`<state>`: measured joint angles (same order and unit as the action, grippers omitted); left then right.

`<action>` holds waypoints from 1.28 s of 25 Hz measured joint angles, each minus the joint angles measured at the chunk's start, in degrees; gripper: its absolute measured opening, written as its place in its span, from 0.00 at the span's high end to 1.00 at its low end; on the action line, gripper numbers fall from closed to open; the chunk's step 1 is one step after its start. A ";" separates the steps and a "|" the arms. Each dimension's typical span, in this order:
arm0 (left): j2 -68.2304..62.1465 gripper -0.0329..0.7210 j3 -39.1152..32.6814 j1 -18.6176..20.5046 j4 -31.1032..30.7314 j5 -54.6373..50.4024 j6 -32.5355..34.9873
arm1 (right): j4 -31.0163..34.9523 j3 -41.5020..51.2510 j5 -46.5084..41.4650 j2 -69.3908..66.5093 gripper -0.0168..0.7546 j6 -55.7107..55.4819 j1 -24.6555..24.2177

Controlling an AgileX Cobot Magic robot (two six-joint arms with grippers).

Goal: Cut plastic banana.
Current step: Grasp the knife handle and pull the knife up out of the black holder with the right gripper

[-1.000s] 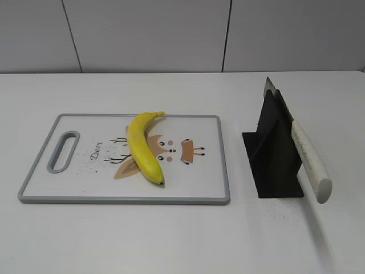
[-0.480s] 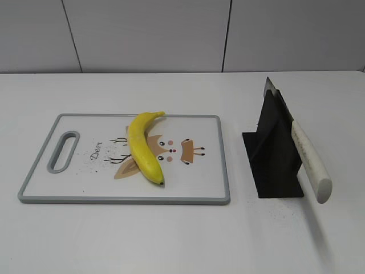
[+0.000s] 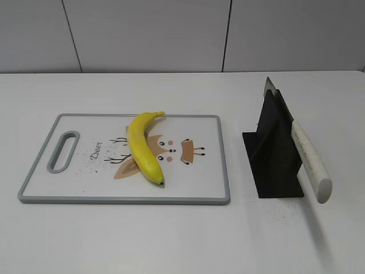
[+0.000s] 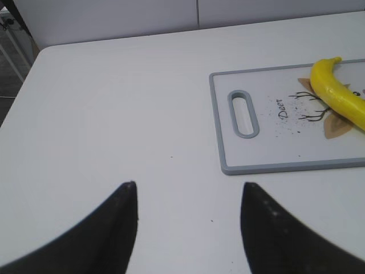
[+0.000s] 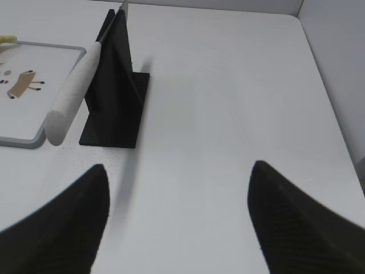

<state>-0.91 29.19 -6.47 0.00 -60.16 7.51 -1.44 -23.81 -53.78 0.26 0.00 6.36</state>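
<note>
Waiting at the start: glossy yellow plastic banana lies uncut on grey-rimmed white cutting board. White-handled knife sits in black stand. Left gripper and right gripper spread wide, empty. Next, probably: right takes knife handle.

My left gripper hangs above the surface with its two dark fingers spread wide apart, nothing between them. My right gripper is likewise held aloft, its fingers parted even wider and empty. Neither arm shows in the exterior view; only my fingertips appear in the wrist views
</note>
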 joint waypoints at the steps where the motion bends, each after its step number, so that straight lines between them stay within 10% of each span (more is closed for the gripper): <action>1: 0.00 0.23 0.00 0.00 0.00 0.00 0.00 | 0.00 0.00 0.00 0.00 0.21 0.00 0.00; 32: 0.00 0.23 0.00 0.00 0.00 0.00 0.00 | 9.14 -25.06 -13.70 -47.01 0.21 -1.58 0.30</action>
<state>-0.91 29.19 -6.47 0.00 -60.16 7.51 7.70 -48.87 -67.48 -46.75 -1.58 6.65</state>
